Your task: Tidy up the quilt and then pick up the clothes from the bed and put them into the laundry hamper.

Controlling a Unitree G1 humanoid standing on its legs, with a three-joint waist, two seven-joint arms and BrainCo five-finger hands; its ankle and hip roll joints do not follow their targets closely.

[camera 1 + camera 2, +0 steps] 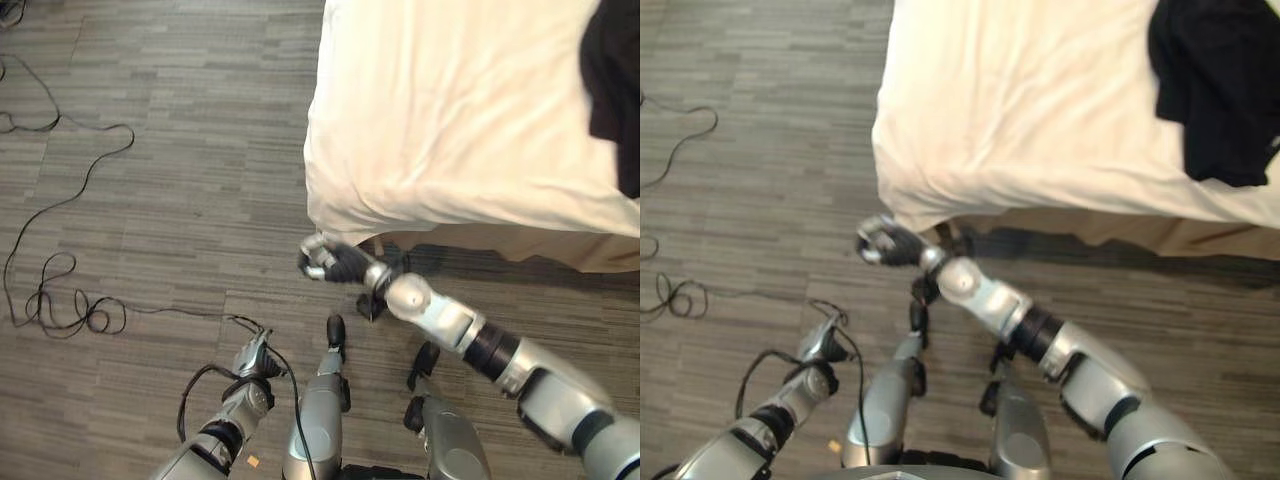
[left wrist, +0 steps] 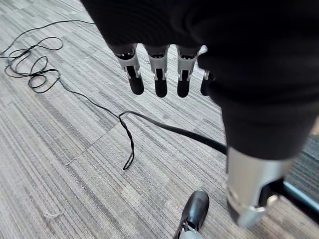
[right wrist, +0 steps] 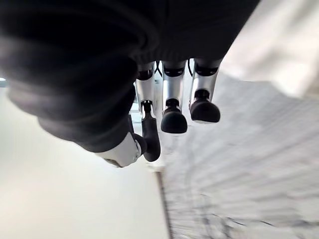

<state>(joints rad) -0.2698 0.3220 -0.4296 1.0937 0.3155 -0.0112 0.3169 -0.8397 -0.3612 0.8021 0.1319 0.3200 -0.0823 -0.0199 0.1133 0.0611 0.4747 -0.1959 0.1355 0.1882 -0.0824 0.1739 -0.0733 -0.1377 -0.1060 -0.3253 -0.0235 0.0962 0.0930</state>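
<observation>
Right eye view, quilt: the cream quilt point(image 1: 1040, 100) covers the bed and hangs over its near left corner; it looks mostly flat, with soft creases near that corner.
Clothes: a black garment point(image 1: 1215, 85) lies crumpled on the quilt at the far right, well apart from both hands.
Right hand: the right hand point(image 1: 885, 243) sits just beside and below the hanging corner of the quilt; in the right wrist view its fingers point(image 3: 174, 112) are curled nearly shut, clamped on nothing, with pale cloth close by.
Left hand: the left hand point(image 1: 255, 357) hangs low over the floor at the near left; in the left wrist view its fingers point(image 2: 159, 74) are relaxed and empty.
Floor: grey striped carpet tiles point(image 1: 160, 150) run left of the bed.
Hamper: I can make out no laundry hamper.
Done: judging by how smooth the quilt lies, the tidying seems partly or largely done.
Left: any last tug at the corner, then picking up the black garment and carrying it to the hamper; none of that has started.
</observation>
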